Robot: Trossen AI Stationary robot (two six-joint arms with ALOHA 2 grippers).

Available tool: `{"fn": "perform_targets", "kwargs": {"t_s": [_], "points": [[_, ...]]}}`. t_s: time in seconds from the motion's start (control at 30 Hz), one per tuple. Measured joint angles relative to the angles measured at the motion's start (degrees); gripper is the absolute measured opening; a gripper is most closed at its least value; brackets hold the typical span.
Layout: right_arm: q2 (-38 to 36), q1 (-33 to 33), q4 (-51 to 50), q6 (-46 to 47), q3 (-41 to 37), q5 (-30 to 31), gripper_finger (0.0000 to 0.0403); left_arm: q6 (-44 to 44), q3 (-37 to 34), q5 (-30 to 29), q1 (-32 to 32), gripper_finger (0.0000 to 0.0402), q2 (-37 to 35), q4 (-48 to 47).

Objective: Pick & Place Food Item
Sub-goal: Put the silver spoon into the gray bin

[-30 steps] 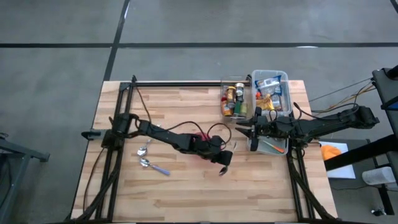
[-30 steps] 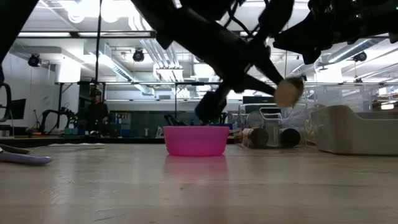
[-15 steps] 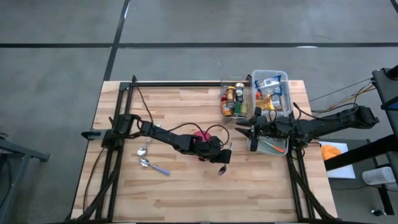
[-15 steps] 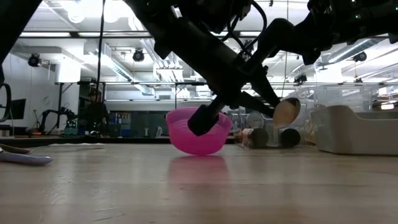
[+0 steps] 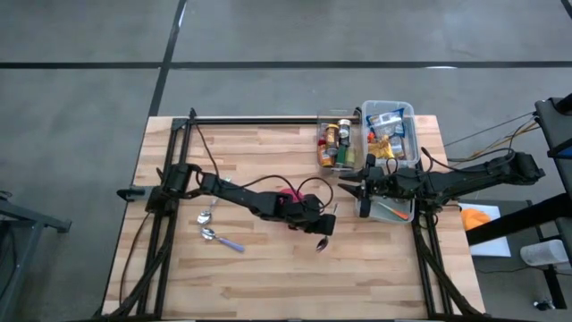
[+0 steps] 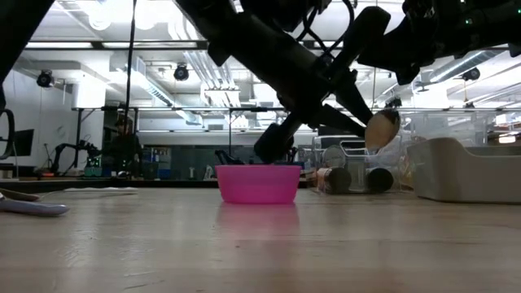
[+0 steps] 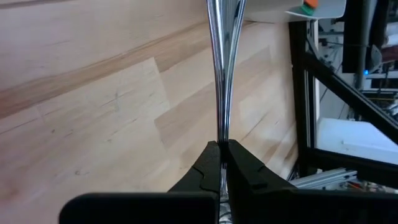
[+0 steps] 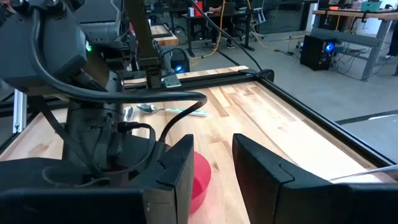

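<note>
My left gripper (image 5: 322,224) is near the table's middle, just right of the pink bowl (image 5: 288,191), and is shut on a metal spoon (image 5: 323,241). In the low view the spoon's pale bowl end (image 6: 381,128) hangs in the air right of the pink bowl (image 6: 257,183), which rests flat on its base. My right gripper (image 5: 356,190) waits above the table's right side, in front of the bins. It is open, with nothing between its fingers (image 8: 180,168). My left gripper pinches the spoon's thin handle (image 7: 221,134) between its two fingers (image 7: 239,165), edge-on. The handle runs crosswise to the fingers, toward the table's far side. The fingers slant down toward the table's right near side. The spoon is lifted clear of the table.
Two clear bins (image 5: 340,143) (image 5: 391,132) with jars and packets stand at the far right, with a white tray (image 5: 386,211) in front of them. Two loose spoons (image 5: 211,234) lie on the left. Bare wood lies along the near side. A person (image 6: 124,142) stands far behind the table.
My left gripper dipped with the spoon, then came back up. Half a second ago the pink bowl stood tipped with the arm against it; it has dropped back flat on its base. My right gripper kept still.
</note>
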Motion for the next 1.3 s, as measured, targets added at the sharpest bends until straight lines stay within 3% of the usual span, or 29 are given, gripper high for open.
{"fn": "perform_targets", "kwargs": {"t_s": [0.33,0.5,0.67,1.3], "points": [[0.0,0.0,0.0,0.0,0.0,0.0,0.011,-0.3,3.2,-2.4,-2.4,0.0001,-0.1,-0.9],[0.0,0.0,0.0,0.0,0.0,0.0,0.011,-1.6,3.6,-9.2,-5.8,0.0001,-0.1,-1.0],[0.0,0.0,0.0,0.0,0.0,0.0,0.011,-11.7,3.4,-15.5,-7.9,0.0001,0.2,-2.1],[0.0,0.0,0.0,0.0,0.0,0.0,0.011,-21.2,2.5,-12.0,-8.5,0.0001,4.1,-5.5]]}}
